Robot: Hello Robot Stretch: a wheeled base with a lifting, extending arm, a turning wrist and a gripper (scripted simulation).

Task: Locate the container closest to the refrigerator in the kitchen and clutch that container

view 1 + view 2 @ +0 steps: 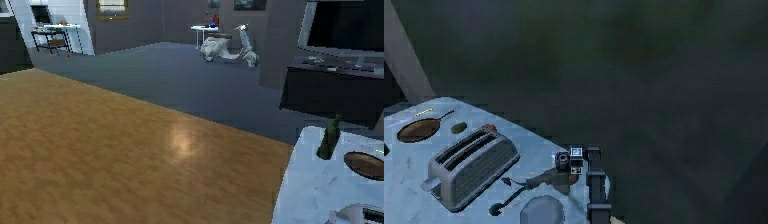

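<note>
In the arm side view the dark arm (596, 195) rises over a pale countertop (534, 135). My gripper (512, 193) reaches left from the two white squares (574, 155). Its fingers end near a silver toaster (472, 165) and a grey rounded thing (539, 212) on the counter. I cannot tell whether the gripper holds anything. A round dish with brown contents (419, 130) and a small dark round thing (459, 128) lie farther left. In the forward view's bottom right, the same counter (305, 185) carries a dark green bottle (328, 140) and a dark round dish (365, 165).
Wood floor (110, 150) spreads across the forward view's left, with grey carpet (170, 70) beyond it. A white scooter (228, 47) stands at the back. A dark stand (330, 90) holds a TV (345, 28) at the right. A desk (50, 35) sits far left.
</note>
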